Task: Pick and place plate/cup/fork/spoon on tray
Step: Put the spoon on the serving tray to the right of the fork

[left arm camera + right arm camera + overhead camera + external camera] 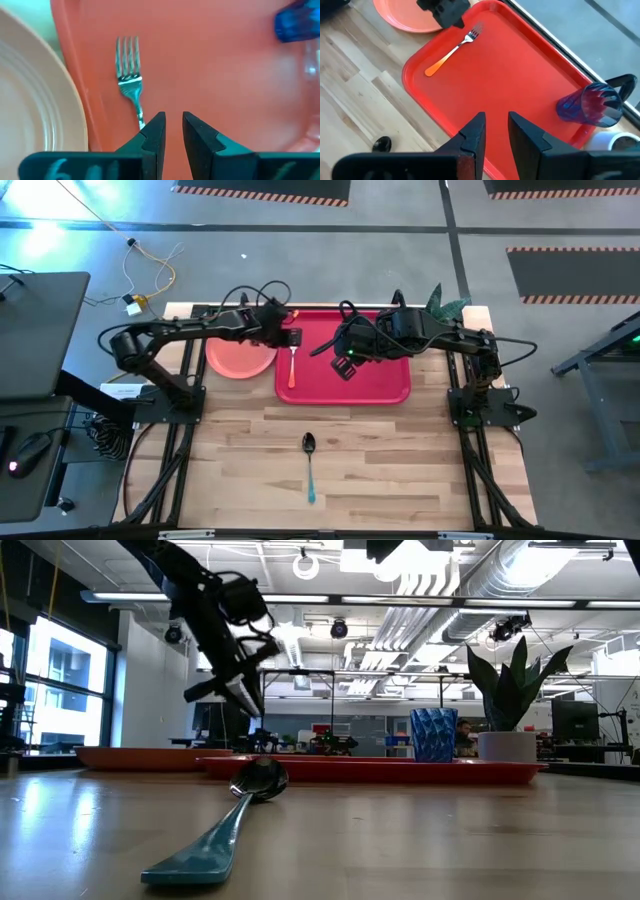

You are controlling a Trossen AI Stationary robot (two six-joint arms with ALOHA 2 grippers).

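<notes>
Fig.: fork [292, 361] & cup [591, 105] already on tray [385, 385]; plate [240, 358] beside it. Spoon [309, 465] lies lone on table [400, 470], handle toward me, roughly midway btwn arms. I read left gripper [170, 127] & right gripper [495, 127] as empty, fingers slightly parted.

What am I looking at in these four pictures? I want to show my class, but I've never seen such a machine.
It is a robot with two dark arms at a wooden table. One camera looks down from above, one sits at table level, and one rides on each wrist. The red tray already carries the fork and the blue cup. The pink plate lies beside the tray, and the spoon lies alone nearer the table's front. The left gripper hangs over the fork, the right gripper over the tray. Both are open and hold nothing.
</notes>
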